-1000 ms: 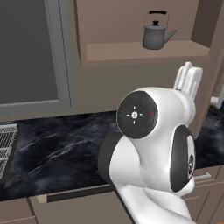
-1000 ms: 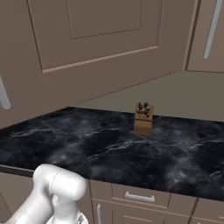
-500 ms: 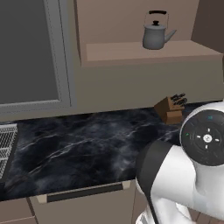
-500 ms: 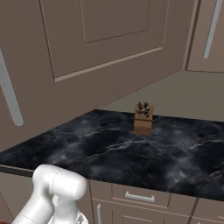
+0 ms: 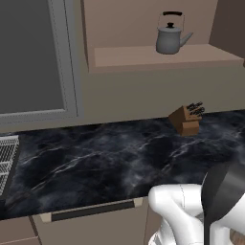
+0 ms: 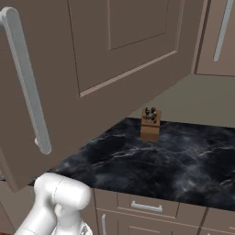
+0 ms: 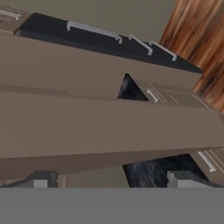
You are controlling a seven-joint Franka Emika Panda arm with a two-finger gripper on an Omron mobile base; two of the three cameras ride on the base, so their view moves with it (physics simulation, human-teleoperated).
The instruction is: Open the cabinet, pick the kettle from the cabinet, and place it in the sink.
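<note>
The cabinet [image 5: 143,57] stands open, and the grey kettle [image 5: 170,37] with its black handle sits upright on the shelf inside. The cabinet door [image 6: 92,69] is swung far out toward me, its long silver bar handle [image 6: 26,82] at the left. In the hand view my gripper [image 7: 111,181] is open, its fingertips [image 7: 41,179] wide apart with nothing between them, close to brown wooden panels of the cabinet [image 7: 109,127]. My white arm [image 5: 191,210] is low at the right. The sink is out of view.
A wooden knife block [image 5: 188,118] stands on the black marble counter [image 5: 95,162] below the shelf. A grey wire dish rack [image 5: 7,158] lies at the left edge. Drawers with short silver handles [image 6: 147,206] run under the counter. A grey window frame [image 5: 67,62] is left of the cabinet.
My arm has dropped down and to the right, away from the shelf, uncovering the knife block. The cabinet door has swung further open toward the right base camera.
</note>
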